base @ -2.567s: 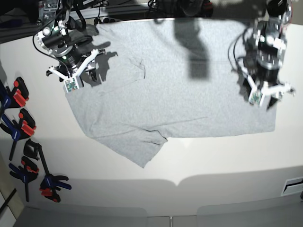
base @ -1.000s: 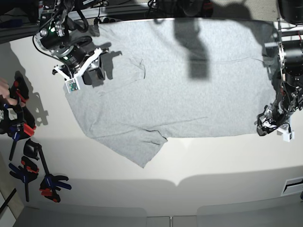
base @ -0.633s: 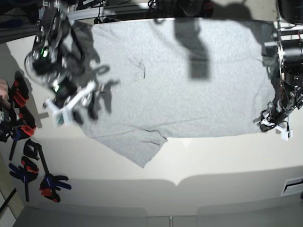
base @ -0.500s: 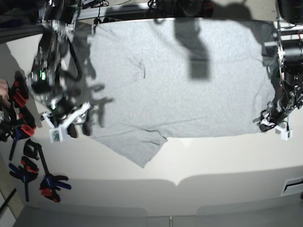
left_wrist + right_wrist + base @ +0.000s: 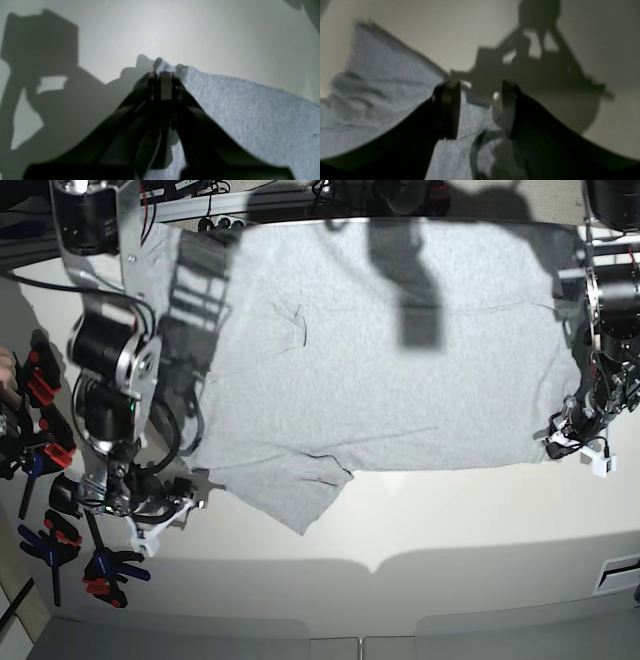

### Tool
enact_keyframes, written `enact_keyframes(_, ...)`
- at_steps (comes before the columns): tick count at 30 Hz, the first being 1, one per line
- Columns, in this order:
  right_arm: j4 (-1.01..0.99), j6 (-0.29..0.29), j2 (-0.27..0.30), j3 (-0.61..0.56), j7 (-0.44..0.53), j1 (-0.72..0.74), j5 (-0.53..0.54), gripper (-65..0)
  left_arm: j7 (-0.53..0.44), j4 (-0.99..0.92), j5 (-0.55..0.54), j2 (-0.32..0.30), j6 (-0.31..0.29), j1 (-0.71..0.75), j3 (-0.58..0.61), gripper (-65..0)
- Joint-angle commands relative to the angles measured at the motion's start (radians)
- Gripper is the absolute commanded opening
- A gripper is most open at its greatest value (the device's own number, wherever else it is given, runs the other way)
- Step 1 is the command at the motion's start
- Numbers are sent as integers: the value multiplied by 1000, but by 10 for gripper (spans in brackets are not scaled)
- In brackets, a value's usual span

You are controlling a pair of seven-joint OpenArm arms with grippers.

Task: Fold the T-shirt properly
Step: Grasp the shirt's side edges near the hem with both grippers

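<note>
With the left pincer (image 5: 162, 75) clamped on a corner of the T-shirt (image 5: 400, 380) spread across the bench (image 5: 450, 520) and the right pincer (image 5: 476, 107) apart over the opposite corner, lifting now could drag it crooked.

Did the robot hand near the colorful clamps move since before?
Yes. The right gripper was up by the top corner of the T-shirt; now it sits lower in the base view, at the shirt's near corner, level with the clamps on the table.
</note>
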Motion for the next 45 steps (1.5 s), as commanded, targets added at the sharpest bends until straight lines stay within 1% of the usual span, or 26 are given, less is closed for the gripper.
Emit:
enact_keyframes(1,-27,6,5,2,19,49,-11,-396,7,7,7,-13,0,-19,0,-650)
enact_keyframes(4,-82,-2,-3,2,14,44,-26,-396,7,7,7,-13,0,-19,0,-650)
enact_keyframes(7,-83,-15,-14,2,-2,6,-62,-396,7,7,7,-13,0,-18,0,-650)
enact_keyframes(10,-83,-26,-18,2,-3,-27,-65,-397,6,7,7,-13,0,-19,0,-650)
enact_keyframes(11,-83,-27,-18,2,-5,-35,-62,-411,6,7,7,-13,0,-19,0,-650)
enact_keyframes(14,-83,-27,-17,2,-20,-52,-62,-498,6,7,7,-13,0,-19,0,-650)
enact_keyframes(15,-83,-27,-17,2,-22,-53,-62,-540,6,7,7,-13,0,-19,0,-650)
enact_keyframes(17,-81,-27,-17,2,-19,-51,-62,-650,6,7,7,-14,0,-21,0,-650)
enact_keyframes(24,-34,-24,-17,2,-6,-23,-62,-650,-6,13,7,-15,1,-28,0,-650)
enact_keyframes(28,-26,-24,-16,2,2,16,-62,-650,-5,67,7,-17,1,-34,0,-650)
enact_keyframes(31,-26,-24,-17,2,6,55,-61,-650,25,135,7,-16,16,-39,0,-650)
enact_keyframes(34,-25,-22,-16,2,3,89,-43,-650,71,215,7,-16,15,-39,0,-650)
enact_keyframes(38,-25,26,-16,2,-21,113,13,-650,122,288,7,-16,16,-39,0,-650)
enact_keyframes(40,-25,49,-16,2,-29,115,13,-650,142,301,7,-16,16,-39,0,-650)
enact_keyframes(43,-25,52,-8,2,-23,113,-6,-650,153,301,7,-16,16,-35,0,-650)
enact_keyframes(44,-25,51,-6,2,-1,112,-25,-650,154,301,7,-16,16,-32,0,-650)
enact_keyframes(45,-25,50,-3,2,23,111,-45,-599,154,301,7,-16,16,-32,0,-650)
